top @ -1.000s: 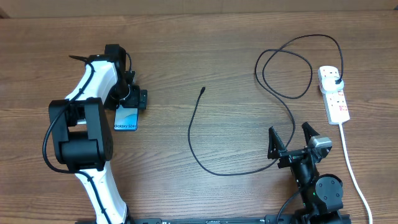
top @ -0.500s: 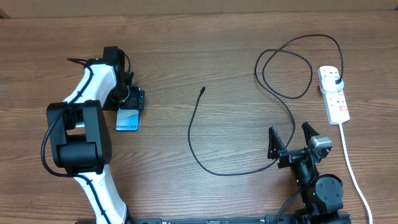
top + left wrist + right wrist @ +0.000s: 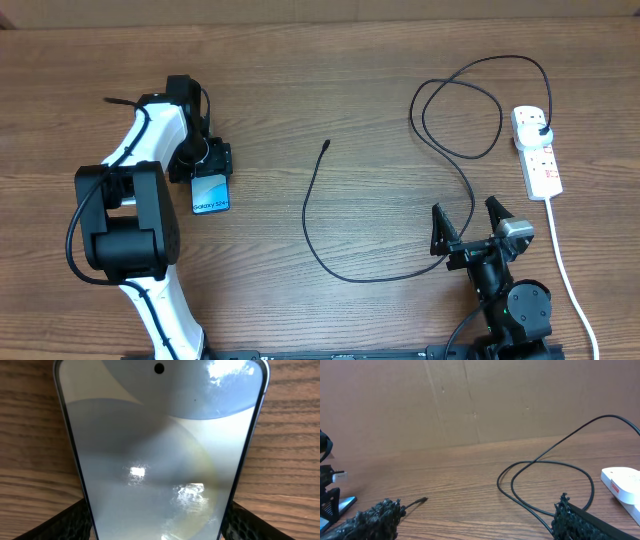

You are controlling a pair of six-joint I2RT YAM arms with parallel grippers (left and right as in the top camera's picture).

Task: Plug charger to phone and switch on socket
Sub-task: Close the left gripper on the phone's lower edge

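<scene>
Blue phone (image 3: 211, 191) screen, "Galaxy S24" lettering

- The slim phone with a bright blue screen (image 3: 211, 192) lies screen up on the left side of the brown wooden table (image 3: 300, 80).
- The small white power strip with red marks (image 3: 538, 152) lies flat at the far right.
- The long thin black charger cable (image 3: 330, 262) loops between them. Its small tip (image 3: 327, 144) lies free, well apart from the phone. Its black plug (image 3: 541, 131) sits in the power strip.

phone (image 3: 160, 460): screen fills frame (glare patches) | pincer fingers (image 3: 70, 525): at both lower edges | table (image 3: 30, 435): wood
</scene>
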